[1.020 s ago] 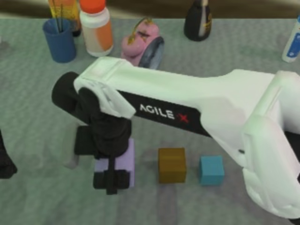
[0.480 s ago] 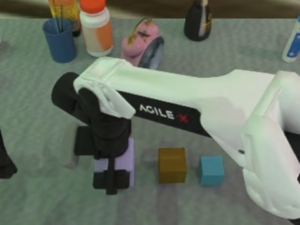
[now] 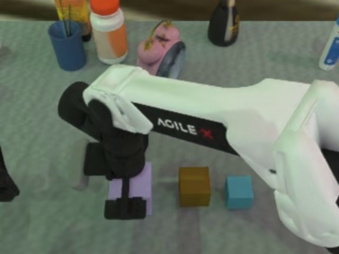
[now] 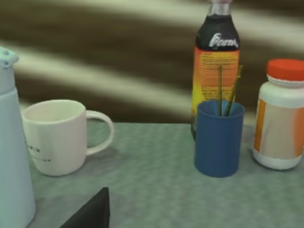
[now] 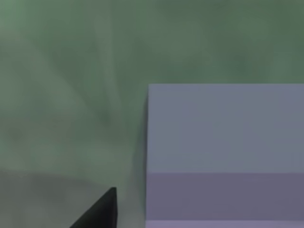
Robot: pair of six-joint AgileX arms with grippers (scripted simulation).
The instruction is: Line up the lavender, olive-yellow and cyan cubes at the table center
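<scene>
Lavender cube (image 3: 139, 182) w/ right gripper (image 3: 125, 207) over its near edge, finger state unclear; olive-yellow cube (image 3: 194, 186) just beside.

The green table (image 3: 42, 132) bears three cubes in a row — lavender cube (image 3: 143, 182), olive-yellow cube (image 3: 194, 186), cyan cube (image 3: 239, 191).

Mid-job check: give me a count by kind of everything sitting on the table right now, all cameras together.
Cubes: 3, lavender cube, olive-yellow cube, cyan cube
Bottles: 5, orange-capped bottle, dark bottle, soda bottle, two pale blue-white ones
Cups: 2, blue cup, white mug
Pink toy: 1
Total: 11
</scene>
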